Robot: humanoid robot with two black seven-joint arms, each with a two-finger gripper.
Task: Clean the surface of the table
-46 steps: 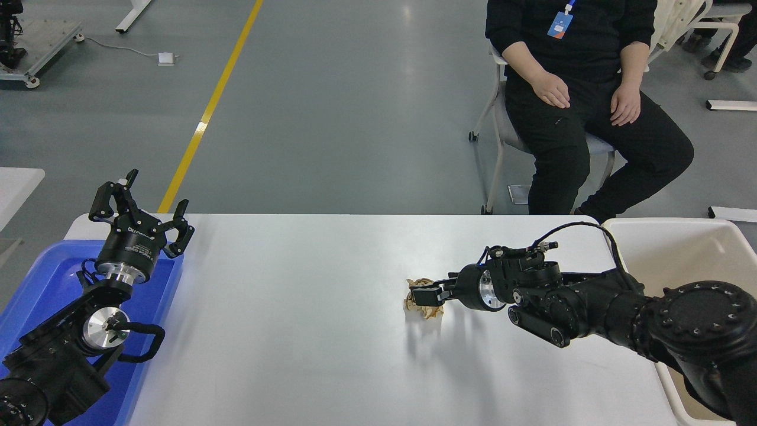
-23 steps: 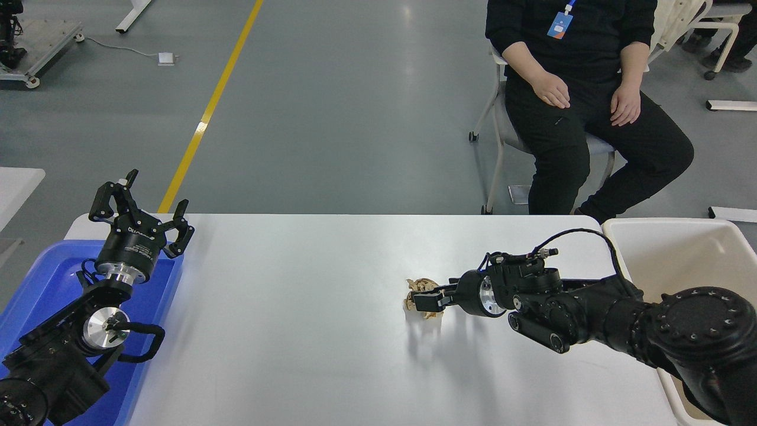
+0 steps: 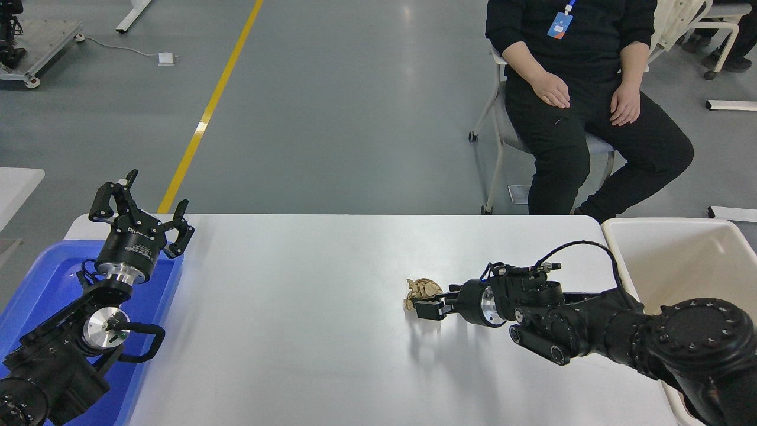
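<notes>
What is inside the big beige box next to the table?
The beige tub shows only bare pale walls and floor; nothing lies in the part I can see. Its near end is hidden behind the right arm, so something there could be covered.

Bright even overhead light, sharp focus, soft glare on the table surface [image 3: 307, 307], faint shadows below the arms

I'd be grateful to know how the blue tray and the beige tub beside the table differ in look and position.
The blue tray sits at the table's left end, while the beige tub sits at its right end. The blue tray looks shallow; the beige tub looks deeper. The parked left gripper hangs over the blue tray's far corner, whereas the right arm crosses the beige tub's near side. Both are rectangular plastic containers.
</notes>
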